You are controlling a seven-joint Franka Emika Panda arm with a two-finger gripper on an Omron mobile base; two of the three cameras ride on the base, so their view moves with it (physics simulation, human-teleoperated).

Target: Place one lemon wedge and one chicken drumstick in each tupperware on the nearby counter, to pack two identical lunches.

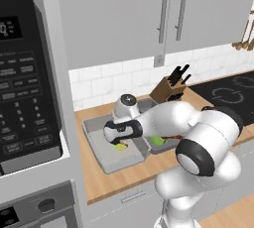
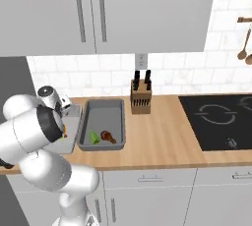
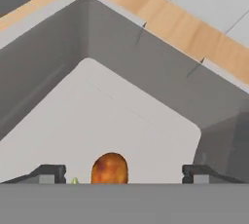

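We counted two grey flared tupperwares (image 2: pixel 119 111) on the wooden bench (image 2: pixel 162 141), our wide-spread gripper (image 3: pixel 119 172) over one glossy rounded drumstick (image 3: pixel 110 168).

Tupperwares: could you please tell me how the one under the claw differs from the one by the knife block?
Under the claw, the left tupperware is half hidden by the arm; the right tupperware, by the knife block, lies uncovered. The right one holds a lemon wedge and a drumstick; the left shows another wedge, with another drumstick between the open claw's tips. Both are shallow, grey, rectangular.
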